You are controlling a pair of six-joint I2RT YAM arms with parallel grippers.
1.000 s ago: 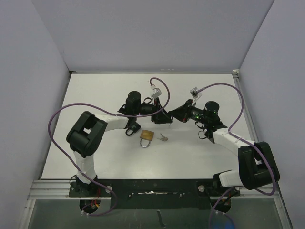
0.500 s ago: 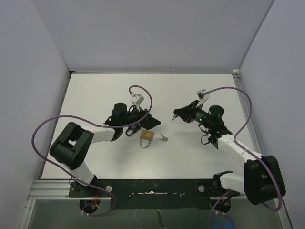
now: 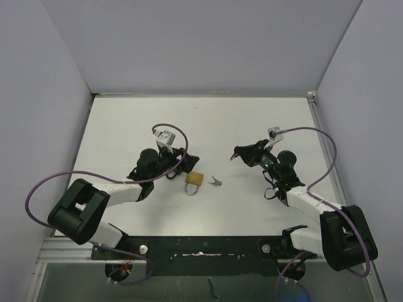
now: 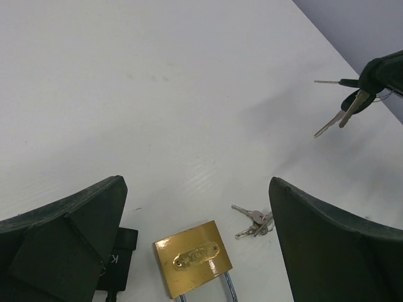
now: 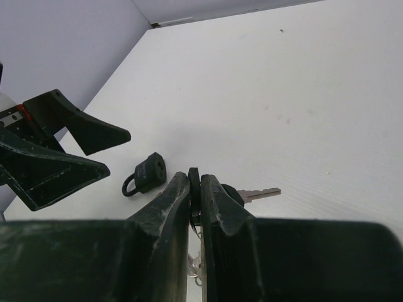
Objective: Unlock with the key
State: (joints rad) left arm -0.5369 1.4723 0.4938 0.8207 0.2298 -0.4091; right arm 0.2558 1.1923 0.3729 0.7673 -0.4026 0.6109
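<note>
Right gripper (image 5: 195, 180) tight on key (image 5: 254, 194); left gripper (image 4: 196, 184) wide, seemingly empty

The left gripper (image 4: 196, 185) has its jaws wide apart, either side of the brass padlock (image 4: 192, 258) on the table (image 4: 157, 94). A small key bunch (image 4: 254, 221) lies just right of the padlock. A black object (image 4: 118, 267) lies just left of it. Well above and right of it, the right gripper (image 4: 381, 70) clamps dangling keys (image 4: 343, 108).

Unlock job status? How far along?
Done: right tool shut on a key bunch, held above the table. In hand: left tool open, facing the brass padlock, not gripping it. Left: steady the padlock, insert a key, turn; shackle looks closed.
</note>
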